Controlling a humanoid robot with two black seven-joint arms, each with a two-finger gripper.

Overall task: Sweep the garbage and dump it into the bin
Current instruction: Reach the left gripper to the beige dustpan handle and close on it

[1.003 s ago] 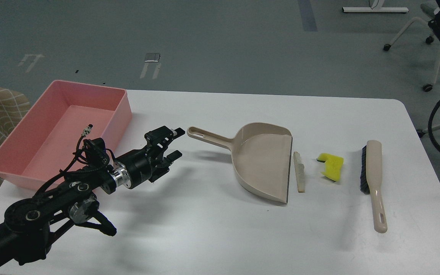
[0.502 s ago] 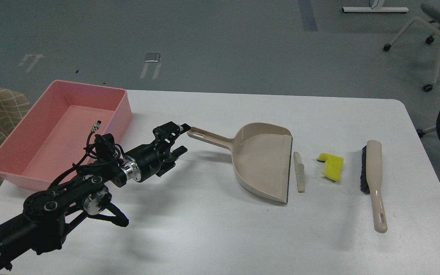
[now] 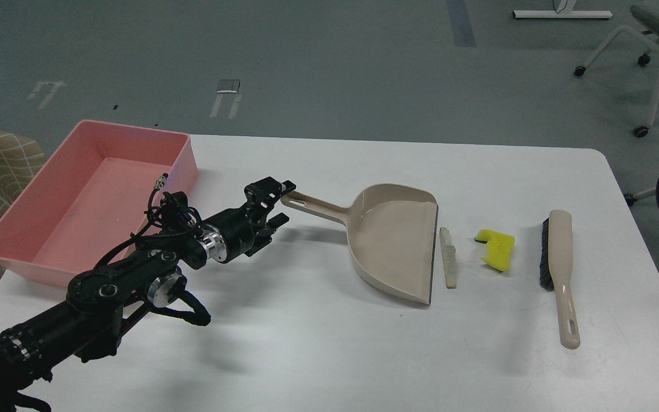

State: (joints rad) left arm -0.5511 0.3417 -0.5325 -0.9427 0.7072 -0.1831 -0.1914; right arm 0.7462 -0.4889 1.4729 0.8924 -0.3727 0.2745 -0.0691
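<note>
Two scraps of garbage are lying on the white table [image 3: 318,343], right of centre: a thin beige slice [image 3: 449,257] resting just beside the straight front lip of the dustpan [image 3: 393,243], and a yellow sponge chunk [image 3: 496,249] with a dark green backing sitting a little further right, apart from the slice. Neither scrap is sitting inside the pan. Right of the sponge, the brush [image 3: 558,269] is lying flat with its black bristles facing the scraps and its handle pointing toward the near edge. No gripper is touching the brush, and the right arm is only partly appearing at the right edge of this view. The dustpan is resting with its mouth facing right and its handle [image 3: 312,205] extending left. The left gripper [image 3: 278,203] is positioned at the tip of that handle with its jaws spread, one finger above the tip and one below and nearer; contact cannot be confirmed. The step in hand is judged to be acquisition of the dustpan handle. The next move is calling for a short advance along the handle, followed by closure on it, so that the pan is held steady while the scraps are swept in. The bin [image 3: 186,166], a pink tray, is standing empty at the far left corner, well apart from the scraps.
</note>
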